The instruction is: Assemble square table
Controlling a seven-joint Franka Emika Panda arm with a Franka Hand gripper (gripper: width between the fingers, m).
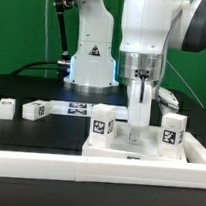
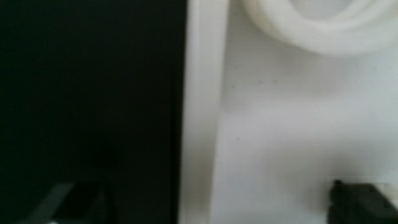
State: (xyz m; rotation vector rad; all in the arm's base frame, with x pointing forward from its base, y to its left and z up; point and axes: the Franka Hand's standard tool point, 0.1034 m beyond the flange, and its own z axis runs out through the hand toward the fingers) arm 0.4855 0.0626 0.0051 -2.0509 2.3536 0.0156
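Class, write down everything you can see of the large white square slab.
The square slab is white, smooth and plastic-looking. It lies flat on the black work surface, toward the exterior view's right. A tagged leg stands at its front corner on that view's left, a second leg at the right; whether they stand on it is unclear. The gripper, open, hangs over it; contact is unclear. The wrist view shows its straight edge against black.

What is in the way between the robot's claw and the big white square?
Nothing visible. The gripper hangs open right over the square slab, and the wrist view shows only the slab's edge between its fingertips. One leg stands on the exterior view's left of the gripper and another leg on its right, neither under it.
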